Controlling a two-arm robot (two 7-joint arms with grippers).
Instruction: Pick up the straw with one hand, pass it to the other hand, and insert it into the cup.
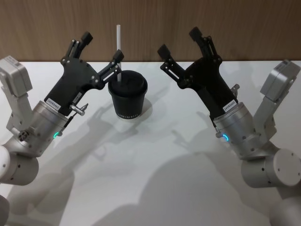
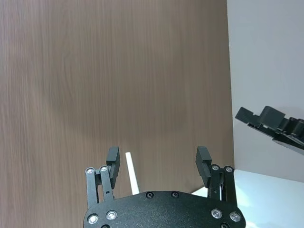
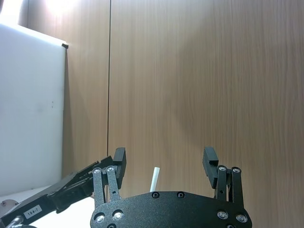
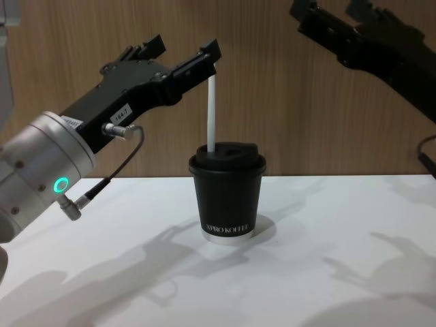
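Observation:
The black cup [image 1: 128, 96] [image 4: 228, 194] stands upright on the white table. The white straw [image 1: 119, 42] [image 4: 212, 112] rises straight out of its domed lid. My left gripper [image 1: 102, 46] [image 4: 184, 46] hangs open at the straw's top, and one fingertip [image 4: 212, 51] is just beside it. In the left wrist view the straw [image 2: 131, 178] stands between the spread jaws of that gripper [image 2: 158, 156], close to one finger. My right gripper [image 1: 178, 41] [image 4: 327, 10] is open and raised to the right of the cup. Its wrist view shows the straw [image 3: 155, 178] beyond its jaws [image 3: 164, 156].
The white table [image 1: 155, 179] spreads bare toward me in front of the cup. A wooden wall [image 4: 286, 102] stands right behind the table's far edge. A thin cable [image 4: 102, 184] loops below my left wrist.

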